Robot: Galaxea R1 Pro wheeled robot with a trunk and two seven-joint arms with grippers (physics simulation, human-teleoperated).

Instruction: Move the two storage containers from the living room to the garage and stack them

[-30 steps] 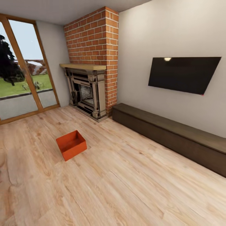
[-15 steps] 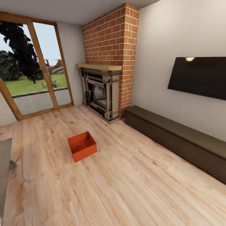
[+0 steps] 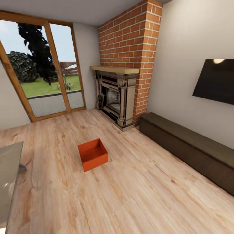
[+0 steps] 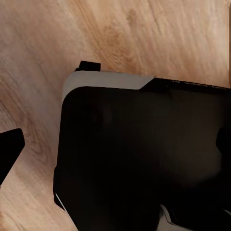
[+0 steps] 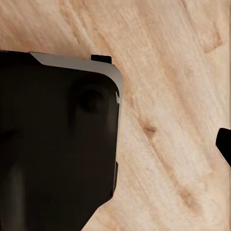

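One storage container [image 3: 93, 158] sits open-topped on the wood plank floor [image 3: 136, 191], left of the low cabinet [image 3: 191, 149] and nearer than the fireplace [image 3: 115, 96]; it looks light and stiff with thin walls, so I'd grip a rim wall. Bare floor surrounds it (a glass table edge [image 3: 8, 182] intrudes near-left). I cannot tell how either gripper's jaws stand.

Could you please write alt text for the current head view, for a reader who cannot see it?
An open, empty orange-red storage container sits alone on a light wood plank floor. Behind it stand a brick fireplace, a dark low cabinet under a black wall TV, and glass doors onto a garden.
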